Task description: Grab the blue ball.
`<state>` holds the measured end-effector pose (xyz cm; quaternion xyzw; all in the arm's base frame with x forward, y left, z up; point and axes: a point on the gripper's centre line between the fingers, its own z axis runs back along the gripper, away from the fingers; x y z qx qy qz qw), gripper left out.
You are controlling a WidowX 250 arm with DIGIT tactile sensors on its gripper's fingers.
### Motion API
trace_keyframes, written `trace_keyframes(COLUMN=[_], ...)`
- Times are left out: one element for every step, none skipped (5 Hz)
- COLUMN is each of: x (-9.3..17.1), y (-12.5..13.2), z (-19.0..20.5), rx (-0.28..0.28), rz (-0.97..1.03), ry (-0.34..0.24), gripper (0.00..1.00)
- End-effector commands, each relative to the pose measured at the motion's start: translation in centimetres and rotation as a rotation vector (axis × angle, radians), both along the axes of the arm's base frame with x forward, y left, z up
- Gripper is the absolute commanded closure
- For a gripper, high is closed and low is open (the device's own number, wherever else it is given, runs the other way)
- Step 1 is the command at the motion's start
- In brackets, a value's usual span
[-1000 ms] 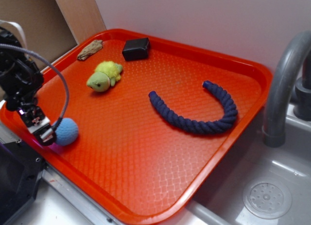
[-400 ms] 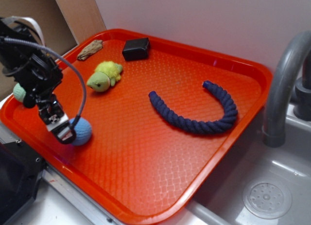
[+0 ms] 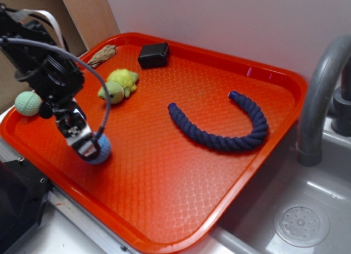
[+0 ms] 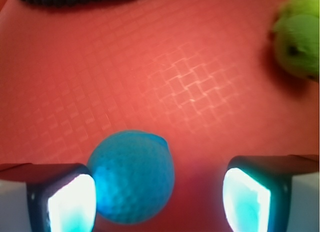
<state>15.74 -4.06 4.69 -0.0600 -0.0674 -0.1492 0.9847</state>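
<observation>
The claw [image 4: 159, 197] hangs low over the tray with its jaws spread wide. From the wrist camera its two fingertips [image 4: 64, 199] show as pale, glossy, squarish pads glowing bluish at the bottom corners. The blue ball [image 4: 131, 176] sits between them, touching or almost touching the left pad and well clear of the right one, so nothing is clamped. From the side view the claw [image 3: 88, 148] covers most of the blue ball [image 3: 103, 148], which peeks out on its far side, resting on the tray floor near the front rim. The ball is round with a fine knitted, dimpled surface; being a sphere, it has no long axis or facing to speak of.

Under the claw is the red plastic tray [image 3: 164, 210], its floor embossed with a small waffle grid that catches the light. Beyond the claw, farther up the tray, lies a fuzzy green-and-yellow plush toy [image 3: 117, 85]. Past that are a black boxy block [image 3: 153, 55] and a rough brown wood-like piece [image 3: 102, 56]. Off to the claw's other side curves a dark navy braided rope [image 3: 218, 132] in a U shape. Behind the arm, at the tray's edge, sits a small mint-green textured ball [image 3: 27, 103].
</observation>
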Motion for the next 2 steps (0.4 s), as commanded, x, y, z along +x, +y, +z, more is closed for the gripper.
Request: trace_keyframes(x=[-0.82, -1.30], y=[-2.34, -3.29], z=[-2.94, -2.49], rx=[-0.039, -0.058], rz=[0.007, 0.023], ry=[0.034, 0.041], gripper=[0.00, 1.00])
